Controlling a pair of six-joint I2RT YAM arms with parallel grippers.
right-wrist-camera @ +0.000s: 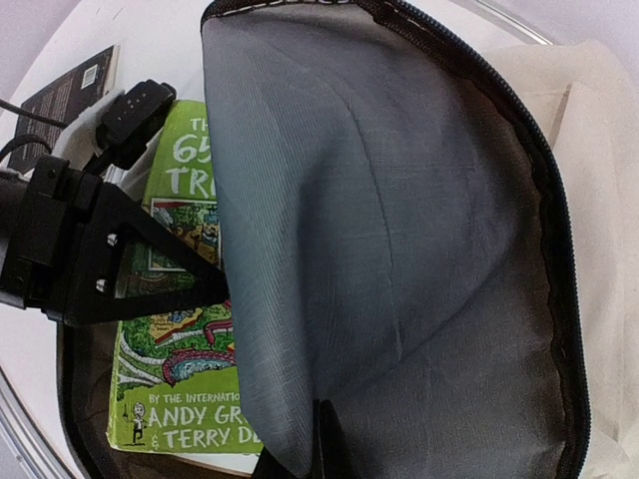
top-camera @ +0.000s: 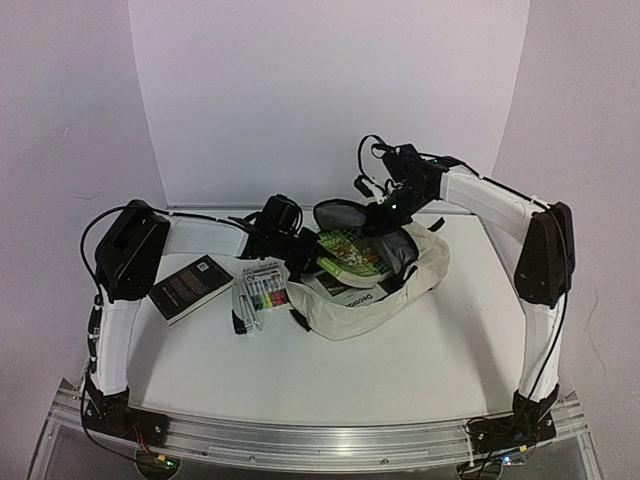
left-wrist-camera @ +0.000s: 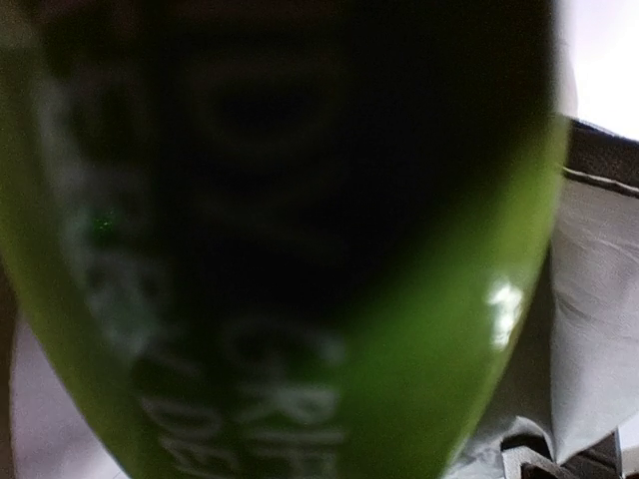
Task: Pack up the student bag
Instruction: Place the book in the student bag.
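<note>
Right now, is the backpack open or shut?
Open. The right gripper holds the backpack's flap up; a green book lies in the opening.

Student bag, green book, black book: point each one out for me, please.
student bag (top-camera: 365,312), top external view, cream front fabric below the opening.
green book (top-camera: 352,256), top external view, illustrated cover.
black book (top-camera: 190,288), top external view, middle of the cover.

The mouth of the student bag (top-camera: 372,300) is mostly filled by the green book (top-camera: 352,255). The left pincer (top-camera: 303,262) clamped on the book blocks the left side. The raised flap (right-wrist-camera: 399,249), pinched by the right pincer (top-camera: 385,218), walls the far side. The marker pack (top-camera: 265,288) and black book (top-camera: 190,288) occupy the left. The near worktop (top-camera: 400,375) seems passable.
</note>
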